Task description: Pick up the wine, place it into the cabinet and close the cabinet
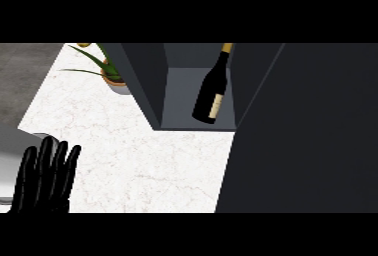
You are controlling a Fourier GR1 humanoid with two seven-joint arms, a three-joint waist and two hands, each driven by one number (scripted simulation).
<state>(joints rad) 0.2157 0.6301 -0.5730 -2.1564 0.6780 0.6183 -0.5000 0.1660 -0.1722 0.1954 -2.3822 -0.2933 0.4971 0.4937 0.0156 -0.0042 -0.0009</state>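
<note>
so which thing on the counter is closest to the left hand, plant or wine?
The potted plant, at the counter's far left above the left hand. The wine bottle stands further right, inside the open cabinet.

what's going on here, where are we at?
The wine bottle is already standing inside the open cabinet on the marble counter, and no hand is touching it. The cabinet door fills the right side of the view and is not yet closed. The left hand rests open at the lower left, fingers up. The right hand is not in view. A potted plant sits behind the cabinet to the left.
</note>
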